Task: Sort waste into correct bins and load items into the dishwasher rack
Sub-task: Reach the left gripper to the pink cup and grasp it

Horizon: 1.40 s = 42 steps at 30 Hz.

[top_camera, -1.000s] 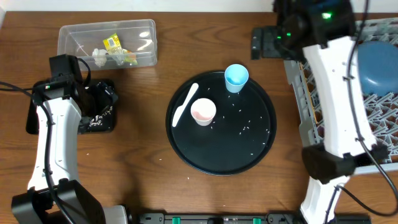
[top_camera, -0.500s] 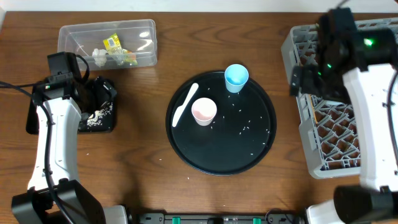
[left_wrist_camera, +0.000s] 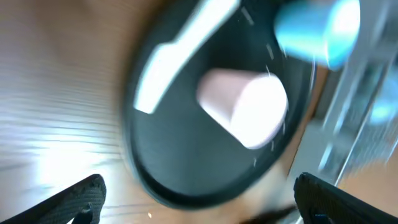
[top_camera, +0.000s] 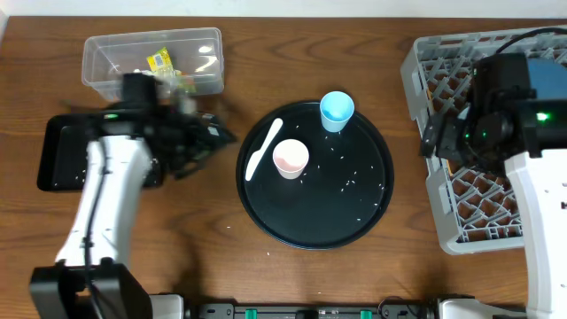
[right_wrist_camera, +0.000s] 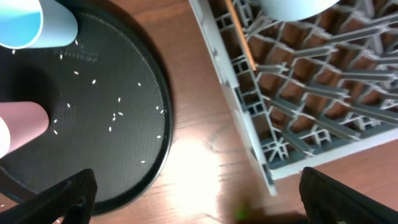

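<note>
Left tool [top_camera: 209, 138] hung over the surface [top_camera: 204, 257], between the clear tub [top_camera: 96, 55] and the round black tray [top_camera: 330, 217], close to that tray's left rim. I saw its jaws spread wide with nothing in them; its wrist view was badly blurred. Right tool [top_camera: 432, 142] sat at the left edge of the dishwasher rack [top_camera: 461, 208], jaws also wide and empty. Pink cup [top_camera: 290, 159] stood on the round tray, a white flat utensil [top_camera: 263, 149] just left of it. Light-blue cup [top_camera: 337, 110] stood at the tray's far rim. Rice grains [top_camera: 350, 184] lay scattered across the tray's right half. Snack wrapper [top_camera: 160, 60] lay in the clear tub. Shallow black tray [top_camera: 60, 158] sat at far left, partly under the left arm. Dark-blue bowl [top_camera: 545, 69] rested in the rack; part of the white bowl [right_wrist_camera: 292, 5] showed there too.
</note>
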Tool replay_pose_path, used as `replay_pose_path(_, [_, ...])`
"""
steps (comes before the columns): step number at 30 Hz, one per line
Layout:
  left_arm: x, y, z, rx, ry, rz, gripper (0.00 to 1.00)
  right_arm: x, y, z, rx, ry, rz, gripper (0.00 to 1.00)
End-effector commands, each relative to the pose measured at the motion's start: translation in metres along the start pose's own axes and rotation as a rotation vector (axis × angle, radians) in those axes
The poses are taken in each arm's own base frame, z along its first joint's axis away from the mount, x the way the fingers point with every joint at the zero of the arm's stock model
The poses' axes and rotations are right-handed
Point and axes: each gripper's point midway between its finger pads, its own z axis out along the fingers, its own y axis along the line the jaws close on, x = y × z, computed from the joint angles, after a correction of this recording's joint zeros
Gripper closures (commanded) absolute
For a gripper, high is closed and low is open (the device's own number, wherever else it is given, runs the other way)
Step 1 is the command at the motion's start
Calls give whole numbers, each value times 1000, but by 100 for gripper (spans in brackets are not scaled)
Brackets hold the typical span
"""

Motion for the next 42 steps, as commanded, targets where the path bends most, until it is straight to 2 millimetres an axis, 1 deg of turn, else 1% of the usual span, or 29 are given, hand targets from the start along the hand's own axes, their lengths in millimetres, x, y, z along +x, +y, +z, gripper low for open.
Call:
replay_pose_path(1, [28, -31, 24, -34, 60, 217, 2, 7, 4, 10, -33, 35, 17, 1])
replay_pose_path(4, [36, -38, 40, -161, 24, 355, 2, 12, 4, 19, -35, 55, 16, 1])
replay_pose_path(5, [38, -42, 44, -176, 13, 389, 2, 14, 4, 22, -33, 61, 16, 1])
replay_pose_path(10, [46, -79, 59, -121, -33, 524, 2, 19, 2, 27, -25, 83, 15, 1])
replay_pose_path(11, [47, -84, 61, -111, -38, 545, 2, 19, 2, 28, -25, 84, 16, 1])
replay_pose_path(13, [48, -92, 63, -103, -49, 640, 2, 19, 2, 29, -25, 84, 16, 1])
replay_pose_path(15, [42, -84, 63, -179, -88, 655, 2, 20, 2, 30, -24, 85, 15, 1])
replay_pose_path(16, [35, -76, 61, -244, -119, 641, 2, 20, 2, 30, -24, 85, 15, 1])
replay_pose_path(17, [29, -67, 57, -310, -153, 602, 2, 19, 2, 30, -25, 84, 15, 1])
replay_pose_path(19, [13, -44, 45, -446, -249, 449, 2, 18, 3, 30, -27, 79, 15, 1])
replay_pose_path(20, [9, -36, 40, -481, -283, 379, 2, 17, 3, 30, -28, 75, 15, 1])
replay_pose_path(22, [5, -31, 38, -484, -302, 306, 2, 16, 4, 31, -30, 70, 16, 1])
replay_pose_path(24, [4, -30, 43, -470, -299, 260, 2, 16, 4, 32, -30, 71, 16, 1])
replay_pose_path(27, [5, -32, 58, -447, -260, 257, 2, 17, 4, 32, -30, 72, 15, 1])
replay_pose_path(29, [6, -29, 67, -452, -235, 253, 2, 17, 4, 32, -31, 72, 14, 1])
replay_pose_path(35, [5, -10, 99, -506, -168, 236, 2, 17, 4, 32, -30, 75, 14, 1])
replay_pose_path(39, [3, -6, 108, -512, -161, 234, 1, 17, 4, 32, -29, 75, 13, 1])
replay_pose_path(40, [2, -6, 109, -512, -161, 235, 5, 17, 4, 32, -29, 75, 14, 1])
replay_pose_path(41, [2, -7, 109, -511, -161, 235, 13, 17, 4, 32, -30, 74, 14, 1])
replay_pose_path(42, [2, -6, 109, -512, -161, 235, 23, 17, 4, 32, -30, 73, 14, 1])
